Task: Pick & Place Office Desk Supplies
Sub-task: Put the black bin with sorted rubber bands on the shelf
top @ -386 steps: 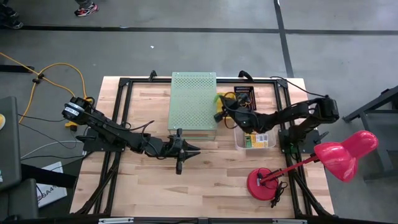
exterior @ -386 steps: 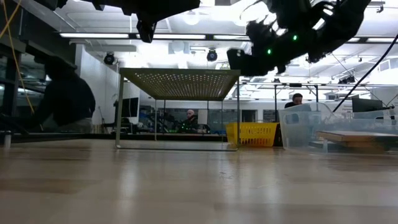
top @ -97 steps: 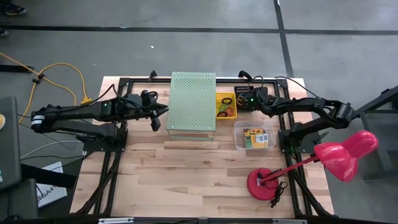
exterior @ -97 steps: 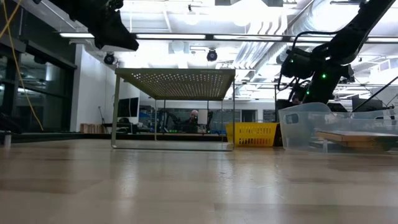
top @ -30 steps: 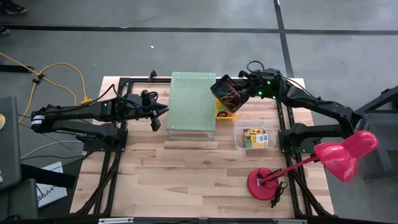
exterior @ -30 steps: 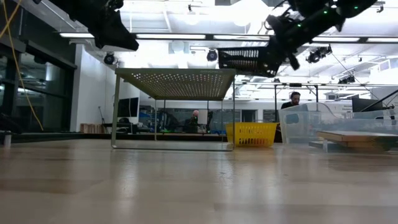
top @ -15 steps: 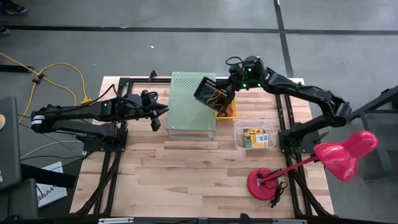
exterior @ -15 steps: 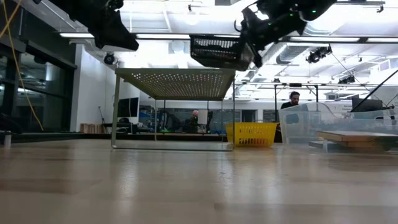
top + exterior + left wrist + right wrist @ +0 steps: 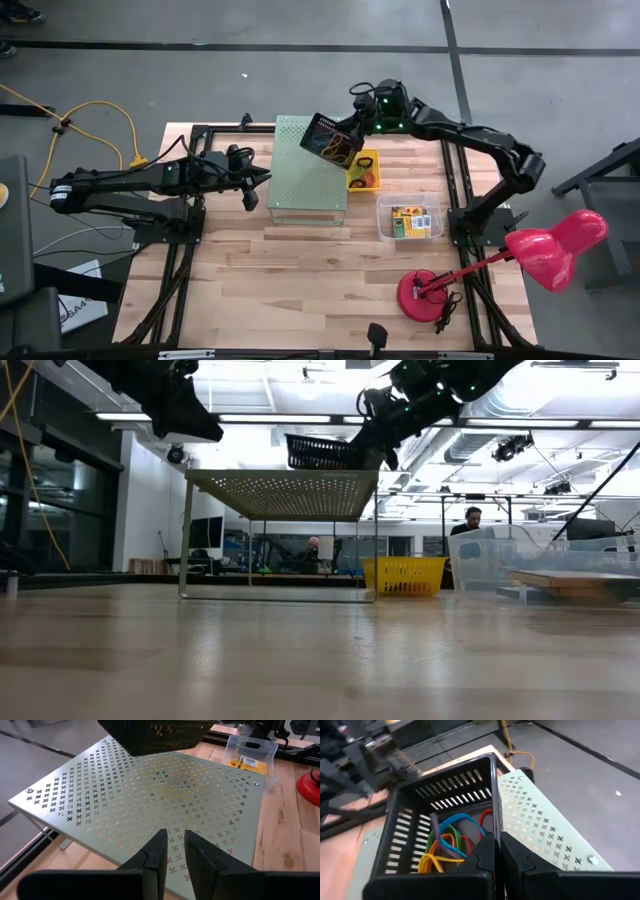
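A black slotted basket (image 9: 333,141) hangs in the air over the far right corner of the pale-green perforated box (image 9: 308,175). My right gripper (image 9: 360,128) is shut on it. Inside the basket lie several coloured elastic bands (image 9: 451,842). A small yellow bin (image 9: 365,170) with more bands stands right of the box. A clear tub (image 9: 410,220) nearer the front holds yellow-and-green crayon boxes (image 9: 410,222). My left gripper (image 9: 257,186) hovers at the box's left edge, above its top (image 9: 165,790), its fingers a narrow gap apart with nothing between them. My right gripper holds the basket by the rim of the wall nearest to it (image 9: 485,870), close to a corner, pinched between the two fingers. The fingers come slanting down from the table's right. The basket is lifted clear (image 9: 320,452), tilted, its open side toward the gripper.
A pink desk lamp stands at the front right, base (image 9: 428,295) on the table and head (image 9: 555,248) beyond the right edge. Black frame rails (image 9: 195,215) run along both sides. Bare wood (image 9: 300,285) lies in front of the box.
My right gripper has carried the black basket from above the yellow bin toward the table's left and far edge, a little higher, to above the green box's far right corner. The wrist has rolled and the basket has turned with it. The gripper stayed shut.
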Available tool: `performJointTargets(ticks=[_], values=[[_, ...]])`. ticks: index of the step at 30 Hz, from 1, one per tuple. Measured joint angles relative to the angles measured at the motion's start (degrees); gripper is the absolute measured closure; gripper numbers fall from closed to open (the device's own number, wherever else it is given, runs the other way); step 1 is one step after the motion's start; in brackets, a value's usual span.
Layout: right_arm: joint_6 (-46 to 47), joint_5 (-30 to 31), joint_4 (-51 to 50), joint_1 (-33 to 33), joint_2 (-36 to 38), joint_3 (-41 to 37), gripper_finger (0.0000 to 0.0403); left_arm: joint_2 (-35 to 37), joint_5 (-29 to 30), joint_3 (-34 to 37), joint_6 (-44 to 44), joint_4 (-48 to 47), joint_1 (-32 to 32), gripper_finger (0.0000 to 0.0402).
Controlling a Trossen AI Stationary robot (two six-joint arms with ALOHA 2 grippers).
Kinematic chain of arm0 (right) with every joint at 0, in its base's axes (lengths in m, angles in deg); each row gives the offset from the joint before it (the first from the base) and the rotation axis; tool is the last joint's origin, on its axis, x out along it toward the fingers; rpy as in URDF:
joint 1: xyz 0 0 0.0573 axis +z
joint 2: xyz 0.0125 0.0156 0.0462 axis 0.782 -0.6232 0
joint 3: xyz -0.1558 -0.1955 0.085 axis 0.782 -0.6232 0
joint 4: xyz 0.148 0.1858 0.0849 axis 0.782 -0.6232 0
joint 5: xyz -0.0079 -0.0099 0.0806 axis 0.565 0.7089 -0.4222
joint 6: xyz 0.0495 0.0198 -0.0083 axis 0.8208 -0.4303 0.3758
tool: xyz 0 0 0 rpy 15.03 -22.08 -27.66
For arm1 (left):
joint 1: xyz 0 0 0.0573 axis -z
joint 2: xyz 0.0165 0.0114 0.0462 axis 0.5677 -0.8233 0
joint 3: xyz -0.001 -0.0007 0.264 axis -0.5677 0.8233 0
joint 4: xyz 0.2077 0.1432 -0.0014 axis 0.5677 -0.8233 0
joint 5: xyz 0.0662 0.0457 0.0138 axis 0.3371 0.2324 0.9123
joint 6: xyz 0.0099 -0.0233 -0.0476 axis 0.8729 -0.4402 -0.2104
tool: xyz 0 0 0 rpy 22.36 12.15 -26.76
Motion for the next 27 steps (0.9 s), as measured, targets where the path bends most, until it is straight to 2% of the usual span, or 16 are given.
performJointTargets(ticks=[7, 13, 21, 27], values=[[-5.0, -6.2, 1.7, -2.2, -1.3, 0.5, 0.0399, 0.0, 0.0, 0.0, 0.0, 0.0, 0.0, 0.0341], [-2.0, -5.4, 5.8, -3.9, -1.3, 0.6, 0.0399, 0.0, 0.0, 0.0, 0.0, 0.0, 0.0, 0.0341], [2.0, 3.6, 7.4, -2.4, -1.3, 0.6, 0.0399, 0.0, 0.0, 0.0, 0.0, 0.0, 0.0, 0.0341], [9.9, 9.4, 7.4, -1.3, -1.3, 0.6, 0.0399, 0.0, 0.0, 0.0, 0.0, 0.0, 0.0, 0.0341]])
